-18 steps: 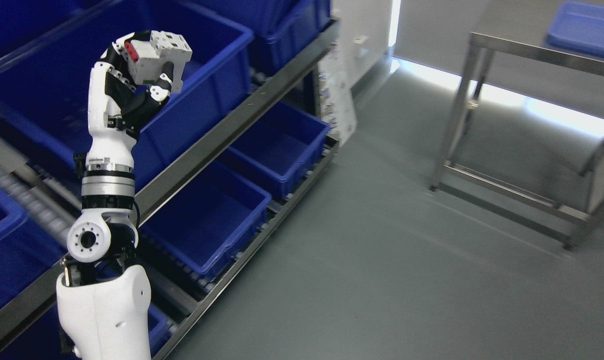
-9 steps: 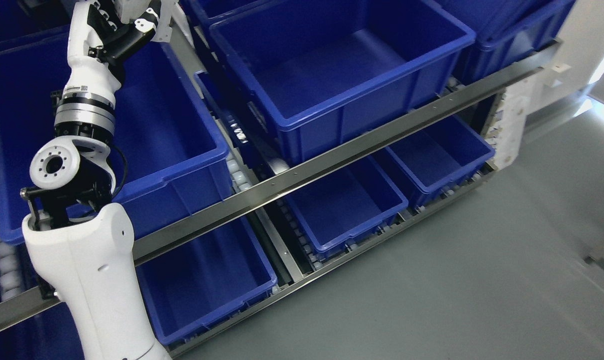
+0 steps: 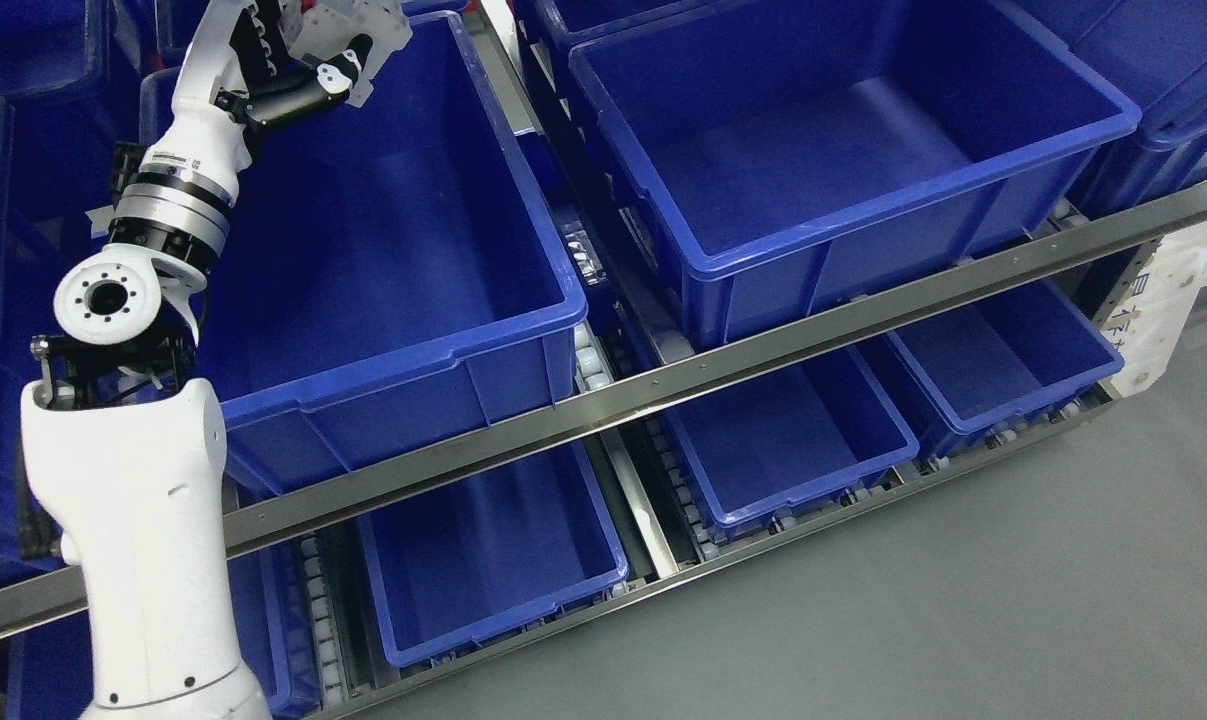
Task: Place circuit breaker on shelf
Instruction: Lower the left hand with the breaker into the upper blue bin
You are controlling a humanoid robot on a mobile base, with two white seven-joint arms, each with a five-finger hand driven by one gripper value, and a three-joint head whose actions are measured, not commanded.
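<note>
My left hand (image 3: 313, 50) is raised at the top left of the head view, fingers curled around a light grey circuit breaker (image 3: 348, 22) that is partly cut off by the top edge. The hand holds it above the far part of a large blue bin (image 3: 383, 230) on the upper level of the shelf rack (image 3: 763, 345). My left arm runs up from the lower left, along the bin's left side. My right arm is out of view.
A second large blue bin (image 3: 833, 140) stands to the right on the same level. Smaller blue bins (image 3: 483, 550) (image 3: 783, 450) (image 3: 1003, 350) sit on the lower roller level. More blue bins line the left and top edges. Grey floor (image 3: 963, 600) lies at the lower right.
The camera has swung left, so the shelf bins now fill the picture and the steel table is gone. My left hand still holds the breaker, now over the large left bin.
</note>
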